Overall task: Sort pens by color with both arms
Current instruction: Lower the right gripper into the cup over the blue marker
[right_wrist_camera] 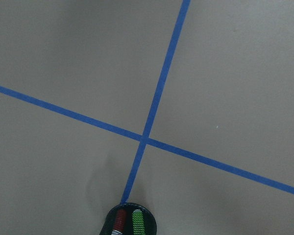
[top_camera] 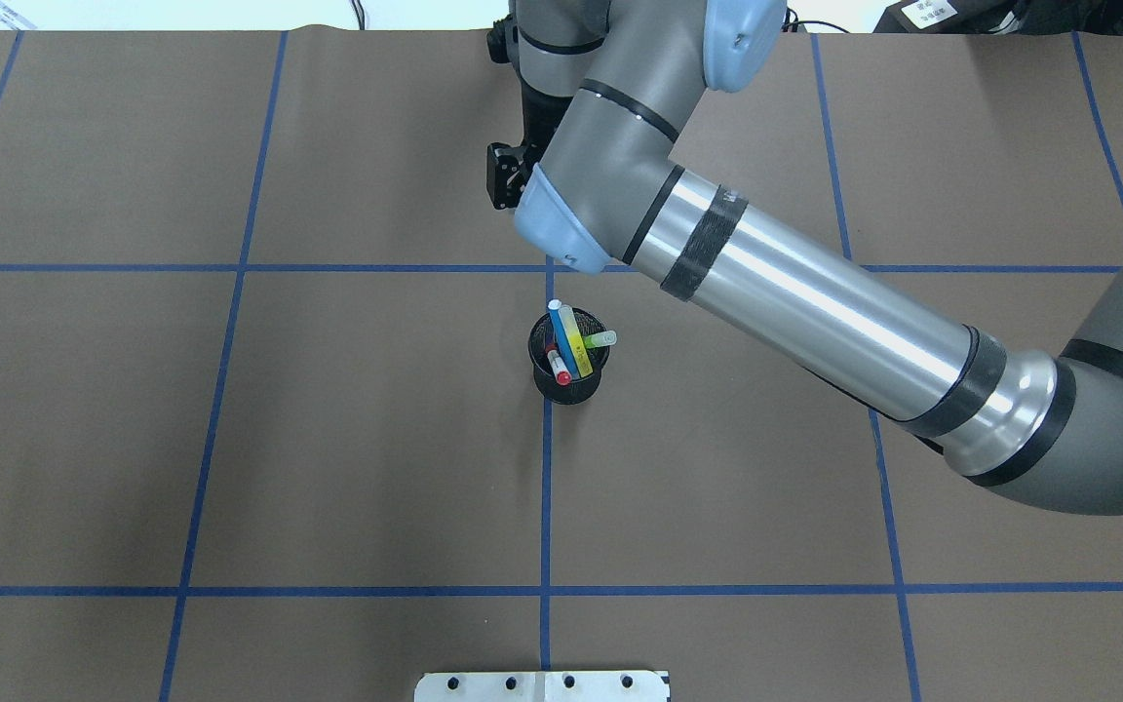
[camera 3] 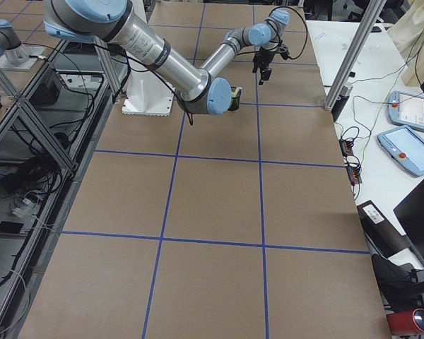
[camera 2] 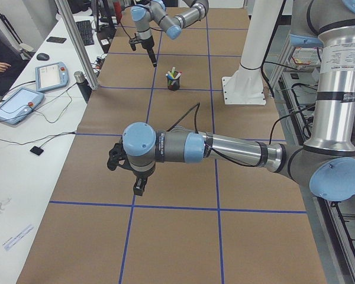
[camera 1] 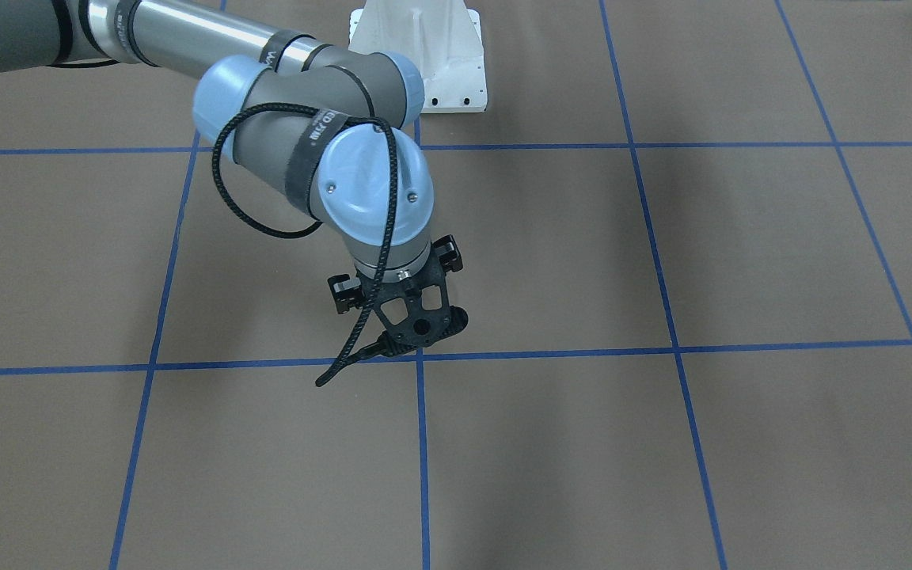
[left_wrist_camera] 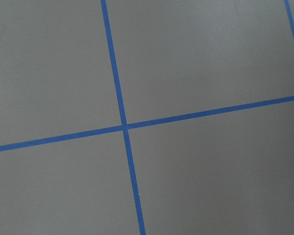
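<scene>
Brown paper ruled with blue tape lines covers the long table, and we see a white base at the robot's edge of it. A black mesh cup stands upright on one tape line, between two crossings and nearer the far one. All four pens are in it, none sorted yet. The blue pen leans away from the robot with the yellow pen close along its side. The green pen tilts out towards the robot's right, and the red-capped pen sits by the robot-side rim.

The right arm reaches in from the robot's right, over and past the cup. The right gripper hangs pointing down above the paper beyond the cup, near it but apart from it. The wrist masks its fingers in the overhead view, and we cannot tell how far they are parted, but there is nothing between them. Its wrist camera looks down on a tape crossing, with the cup at the bottom edge.

The left arm stretches out high over another part of the table, well apart from the cup, towards the robot's left. The left gripper points down above the paper near a crossing. It shows only in the side view, and we cannot tell whether its fingers are parted or pressed together. Its wrist camera shows only paper and a crossing
</scene>
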`<control>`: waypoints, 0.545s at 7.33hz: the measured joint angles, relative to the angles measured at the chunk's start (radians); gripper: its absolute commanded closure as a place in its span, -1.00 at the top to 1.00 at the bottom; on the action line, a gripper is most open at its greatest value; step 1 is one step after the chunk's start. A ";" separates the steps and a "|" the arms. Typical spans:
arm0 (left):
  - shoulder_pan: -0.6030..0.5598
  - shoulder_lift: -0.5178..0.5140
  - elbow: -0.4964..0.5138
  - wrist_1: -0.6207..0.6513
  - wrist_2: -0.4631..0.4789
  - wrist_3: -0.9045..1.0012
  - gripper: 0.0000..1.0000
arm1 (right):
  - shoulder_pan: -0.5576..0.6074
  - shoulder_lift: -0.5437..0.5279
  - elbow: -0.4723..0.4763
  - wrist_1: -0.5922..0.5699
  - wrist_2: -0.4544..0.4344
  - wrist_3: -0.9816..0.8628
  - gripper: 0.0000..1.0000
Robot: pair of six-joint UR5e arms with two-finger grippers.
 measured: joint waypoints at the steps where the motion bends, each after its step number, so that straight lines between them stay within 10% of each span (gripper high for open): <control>1: 0.002 0.003 -0.003 -0.003 -0.001 -0.005 1.00 | -0.025 0.007 -0.013 -0.008 -0.024 0.001 0.99; 4: 0.003 0.010 -0.007 -0.010 -0.002 -0.007 1.00 | -0.062 0.013 -0.042 -0.011 -0.071 -0.012 0.86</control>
